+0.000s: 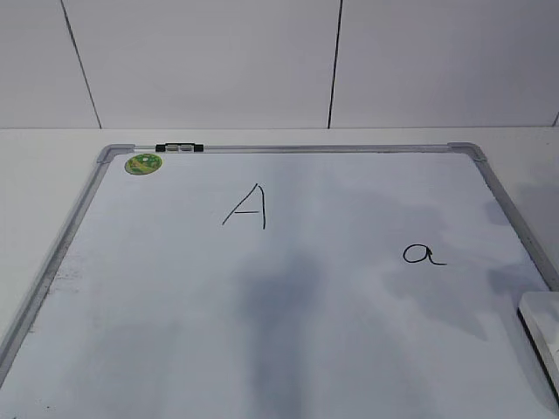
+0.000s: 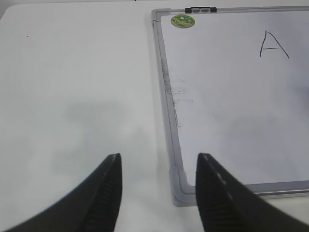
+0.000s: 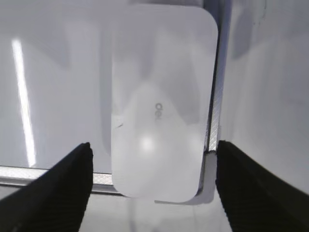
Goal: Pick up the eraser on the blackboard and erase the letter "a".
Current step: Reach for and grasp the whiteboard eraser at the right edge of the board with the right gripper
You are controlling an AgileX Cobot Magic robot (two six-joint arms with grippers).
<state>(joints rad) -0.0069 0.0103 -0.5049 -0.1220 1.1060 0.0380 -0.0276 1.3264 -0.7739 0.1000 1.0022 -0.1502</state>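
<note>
the board (image 1: pixel 288 332) fills the table (image 1: pixel 35 175) w/ capital "A" (image 1: pixel 247 207) mid-top, the "a" (image 1: pixel 423 254) to the right, a green magnet (image 1: pixel 144 163) and black clip (image 1: pixel 179 147) at the far edge. the eraser (image 3: pixel 161 101) sits at the board's near-right corner, overhanging the frame; the right gripper (image 3: pixel 153 181) hangs above it, fingers wide apart either side, not touching. the left gripper (image 2: pixel 157 193) hovers spread over the near-left corner, holding nothing. likely risks: eraser half off the frame could tip or skid when the fingers close, since it rests on an uneven edge; a skewed grip would lift the felt off flat and leave the "a" half wiped; a wide sweep could smear toward the "A", tho that's well apart. hard to see: exterior view cuts the eraser at the right border, only a corner shows; neither arm appears there; felt underside hidden; top mark on the eraser is too faint to read; "a" absent from both wrist views.
</note>
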